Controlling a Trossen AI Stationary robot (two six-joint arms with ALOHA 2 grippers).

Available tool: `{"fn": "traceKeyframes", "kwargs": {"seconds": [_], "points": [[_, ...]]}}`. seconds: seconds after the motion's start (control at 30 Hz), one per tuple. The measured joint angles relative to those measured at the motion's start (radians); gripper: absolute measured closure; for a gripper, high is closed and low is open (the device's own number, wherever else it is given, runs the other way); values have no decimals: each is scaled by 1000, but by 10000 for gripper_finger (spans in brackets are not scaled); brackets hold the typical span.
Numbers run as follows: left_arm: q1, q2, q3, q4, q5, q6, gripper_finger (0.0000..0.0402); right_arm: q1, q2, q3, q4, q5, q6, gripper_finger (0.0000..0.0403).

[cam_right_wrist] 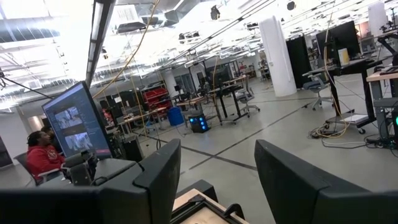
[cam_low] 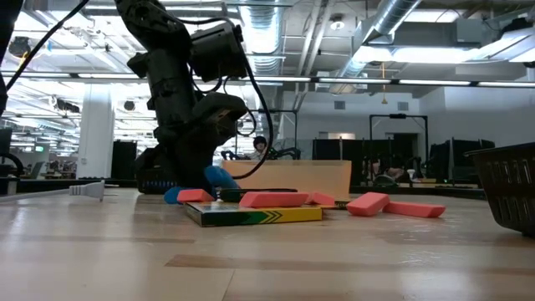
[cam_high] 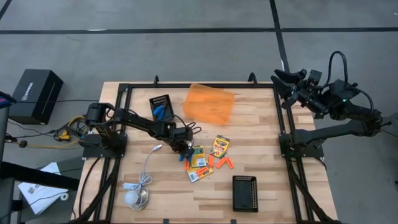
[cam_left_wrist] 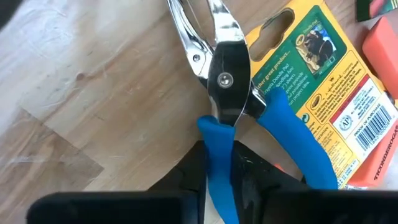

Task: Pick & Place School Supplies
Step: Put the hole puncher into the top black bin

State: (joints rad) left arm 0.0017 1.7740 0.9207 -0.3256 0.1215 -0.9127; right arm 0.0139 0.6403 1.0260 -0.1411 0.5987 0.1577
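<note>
Left gripper (cam_high: 182,148): we see its fingers closed narrowly on one blue handle of the hole punch, low over the table (cam_high: 249,134).
Hole punch: jaws point forward from the fingers; the second handle lies over a crayon box (cam_left_wrist: 323,81) just beside them.
Orange sticks (cam_high: 222,163): we find them scattered near the left gripper's right side.
Right gripper (cam_right_wrist: 217,180): we see its fingers apart, raised off the table's far right corner, holding nothing.
</note>
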Motion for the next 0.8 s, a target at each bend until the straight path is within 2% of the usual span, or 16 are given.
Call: {"fn": "traceKeyframes", "kwargs": {"seconds": [0.37,0.67,0.8], "points": [[17,-80,-3,28,-23,18,365,0,0,0,15,0,-1,205],[99,-262,-2,24,-152,42,366,0,0,0,19,-1,-9,205],[163,-342,-2,-61,-202,60,366,-1,0,0,19,0,-11,205]]}}
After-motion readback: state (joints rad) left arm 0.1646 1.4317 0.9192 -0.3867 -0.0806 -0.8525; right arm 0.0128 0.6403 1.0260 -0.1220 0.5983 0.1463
